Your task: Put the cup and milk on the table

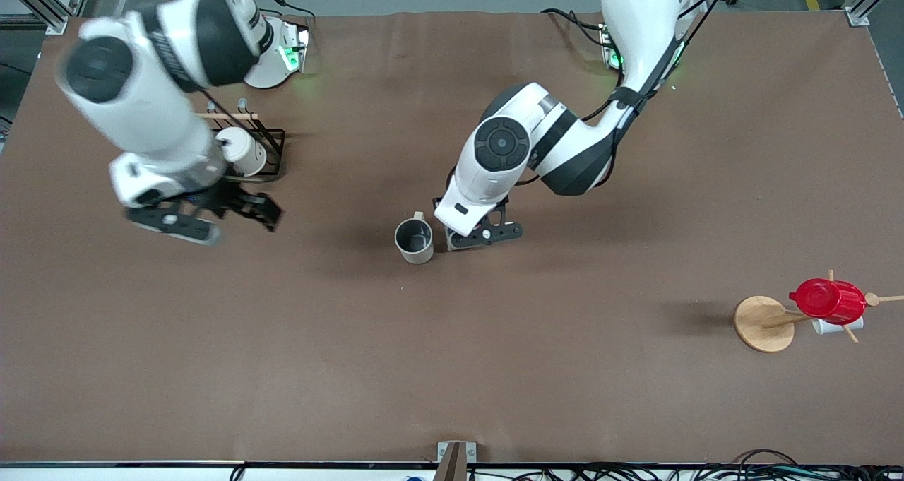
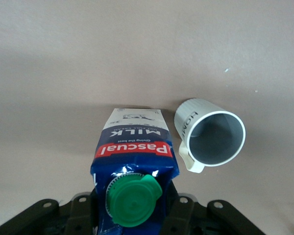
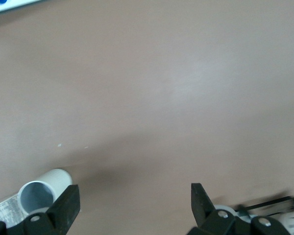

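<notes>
The beige cup point(image 1: 414, 241) stands upright on the brown table point(image 1: 565, 368) near its middle, dark grey inside showing. It also shows in the left wrist view point(image 2: 213, 137), handle toward the carton. The milk point(image 2: 132, 156), dark blue with a red label and a green cap point(image 2: 132, 200), stands close beside the cup. My left gripper point(image 2: 133, 215) is shut on it, one finger on each side. In the front view the left gripper point(image 1: 467, 239) covers most of the carton. My right gripper point(image 1: 219, 216) is open and empty over the table beside a black rack; its fingers point(image 3: 68, 200) are wide apart.
A black wire rack point(image 1: 272, 152) holding a white mug point(image 1: 240, 149) stands toward the right arm's end. A wooden mug tree point(image 1: 763, 323) with a red cup point(image 1: 826, 301) and a white mug point(image 1: 837, 325) stands toward the left arm's end.
</notes>
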{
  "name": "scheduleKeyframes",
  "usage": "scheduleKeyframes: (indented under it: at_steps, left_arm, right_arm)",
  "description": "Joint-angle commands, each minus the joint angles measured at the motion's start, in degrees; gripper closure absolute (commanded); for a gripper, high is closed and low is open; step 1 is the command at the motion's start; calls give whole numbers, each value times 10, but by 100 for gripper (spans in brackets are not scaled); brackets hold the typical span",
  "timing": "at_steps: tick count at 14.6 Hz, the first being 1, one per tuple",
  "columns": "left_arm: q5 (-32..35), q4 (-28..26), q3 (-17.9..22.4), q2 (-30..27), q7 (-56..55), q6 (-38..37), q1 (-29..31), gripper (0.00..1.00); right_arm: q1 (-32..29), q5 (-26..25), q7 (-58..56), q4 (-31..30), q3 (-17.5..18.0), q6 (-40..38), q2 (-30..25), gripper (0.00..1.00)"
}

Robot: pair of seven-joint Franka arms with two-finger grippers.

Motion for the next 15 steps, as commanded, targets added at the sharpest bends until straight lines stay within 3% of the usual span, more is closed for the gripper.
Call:
scheduleKeyframes:
  at_steps: [1, 4, 5, 6, 8, 10, 13, 15]
  left_arm:
    - [13, 23, 7, 21, -15, 10, -20, 53]
    - [13, 23, 29, 29, -18, 20, -44, 38]
    - [13, 22, 37, 29, -19, 21, -51, 16]
    - [14, 21, 43, 29, -19, 21, -56, 0]
    - [27, 21, 43, 23, -18, 15, -55, 0]
    - [55, 21, 43, 9, -18, -2, -54, 0]
    - [80, 21, 52, -40, -9, -48, -34, 0]
    - [98, 21, 53, -76, 24, -75, 2, 0]
  right_arm:
    - [-56, -7, -69, -21, 11, -31, -56, 0]
    - [-96, -6, -97, 14, 11, -89, -75, 0]
    - [-107, -3, -111, 45, 11, -124, -74, 0]
    - [-113, -1, -129, 77, 11, -159, -72, 0]
    - [-121, -1, -146, 123, 11, -205, -68, 0]
    - [-145, 1, -148, 130, 17, -208, -67, 0]
    - [-222, 0, -156, 127, 97, -208, -66, 0]
    - [-229, 0, -156, 128, 104, -204, -66, 0]
